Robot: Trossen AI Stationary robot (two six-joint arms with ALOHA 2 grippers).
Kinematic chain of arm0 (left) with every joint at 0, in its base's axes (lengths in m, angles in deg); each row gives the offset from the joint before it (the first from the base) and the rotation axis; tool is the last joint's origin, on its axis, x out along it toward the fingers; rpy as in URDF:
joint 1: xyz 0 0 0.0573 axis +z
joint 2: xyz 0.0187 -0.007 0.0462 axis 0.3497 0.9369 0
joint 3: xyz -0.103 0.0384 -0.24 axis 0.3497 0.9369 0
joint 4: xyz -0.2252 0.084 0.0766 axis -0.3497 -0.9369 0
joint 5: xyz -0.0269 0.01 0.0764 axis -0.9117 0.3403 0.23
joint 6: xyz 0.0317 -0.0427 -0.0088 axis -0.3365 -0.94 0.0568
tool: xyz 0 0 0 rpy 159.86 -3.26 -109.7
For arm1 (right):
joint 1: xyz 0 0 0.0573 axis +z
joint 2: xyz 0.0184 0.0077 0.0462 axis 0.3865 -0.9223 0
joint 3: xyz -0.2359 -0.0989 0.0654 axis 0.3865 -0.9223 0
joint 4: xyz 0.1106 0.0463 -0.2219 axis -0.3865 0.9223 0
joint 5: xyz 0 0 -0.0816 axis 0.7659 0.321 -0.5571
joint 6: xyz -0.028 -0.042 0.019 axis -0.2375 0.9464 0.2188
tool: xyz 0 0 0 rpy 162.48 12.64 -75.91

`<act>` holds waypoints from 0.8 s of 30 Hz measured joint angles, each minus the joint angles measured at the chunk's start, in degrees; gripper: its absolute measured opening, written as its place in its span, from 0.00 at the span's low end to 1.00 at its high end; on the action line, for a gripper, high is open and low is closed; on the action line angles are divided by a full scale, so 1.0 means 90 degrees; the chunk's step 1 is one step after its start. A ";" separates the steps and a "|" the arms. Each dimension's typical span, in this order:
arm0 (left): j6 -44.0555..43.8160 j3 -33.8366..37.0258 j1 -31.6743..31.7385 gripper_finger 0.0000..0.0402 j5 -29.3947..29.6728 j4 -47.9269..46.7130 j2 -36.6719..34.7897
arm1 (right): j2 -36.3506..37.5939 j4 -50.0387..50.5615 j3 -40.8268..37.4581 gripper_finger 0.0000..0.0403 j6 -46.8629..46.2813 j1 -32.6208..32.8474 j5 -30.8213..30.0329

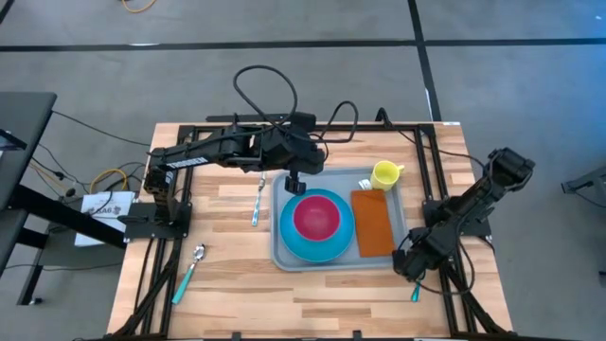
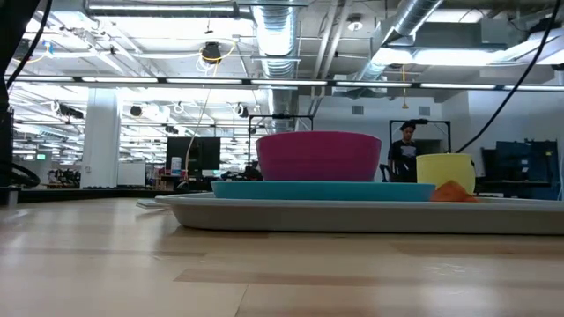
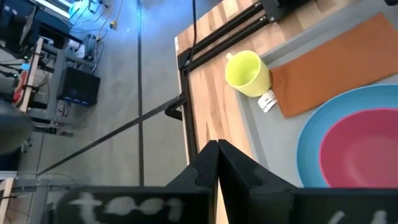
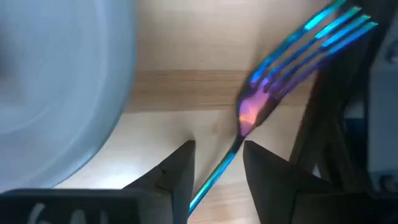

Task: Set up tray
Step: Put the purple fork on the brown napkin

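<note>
Near the right edge of the worktop, toward its front corner, the right gripper reaches down with its fingers parted on both sides of the thin handle of an iridescent fork; I cannot tell if they already touch it. Only the right wrist view shows the prongs of this fork. From above, only a small teal end is seen under the gripper.

Around the middle of the worktop lies the tray. It carries a blue plate with a pink bowl on it, an orange napkin beside the plate, and a yellow cup in the far right corner of the tray.

From table height, the bowl and cup rise over the tray rim, and a person stands far behind.

Over the far left corner of the tray hangs the left gripper, clenched and empty. A fork lies just left of the tray, and a spoon lies near the front left corner of the worktop.
</note>
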 joint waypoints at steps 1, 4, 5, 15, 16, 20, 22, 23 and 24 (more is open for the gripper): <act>-0.0001 0.0000 0.0000 0.00 0.0000 -0.0004 0.0000 | 0.0048 -0.0133 -0.0053 0.32 0.0075 0.0007 -0.0112; -0.0007 0.0000 0.0000 0.00 -0.0001 0.0000 0.0000 | 0.0178 -0.0491 -0.0208 0.28 0.0150 0.0011 -0.0406; -0.0010 0.0000 0.0000 0.00 -0.0001 0.0000 0.0000 | 0.0189 -0.0529 -0.0230 0.27 0.0154 0.0011 -0.0437; -0.0229 0.0000 0.0000 0.00 -0.0001 0.0003 0.0000 | 0.0180 -0.0624 -0.0247 0.23 0.0708 0.0008 -0.0815; -0.0275 0.0000 0.0000 0.00 0.0001 0.0004 0.0000 | 0.0179 -0.0624 -0.0246 0.22 0.0714 0.0008 -0.0844; -0.0302 0.0000 0.0000 0.00 -0.0001 0.0003 0.0000 | 0.0171 -0.0566 -0.0242 0.21 0.0752 0.0012 -0.0952; -0.0333 0.0000 0.0000 0.00 0.0001 0.0003 0.0000 | 0.0136 -0.0551 -0.0239 0.19 0.0734 0.0065 -0.1008; -0.0352 0.0000 0.0000 0.00 0.0001 0.0004 0.0000 | 0.0102 -0.0525 -0.0231 0.18 0.0668 0.0082 -0.1034; -0.0352 0.0000 0.0000 0.00 0.0001 0.0003 0.0000 | 0.0047 -0.0487 -0.0217 0.17 0.0562 0.0105 -0.1036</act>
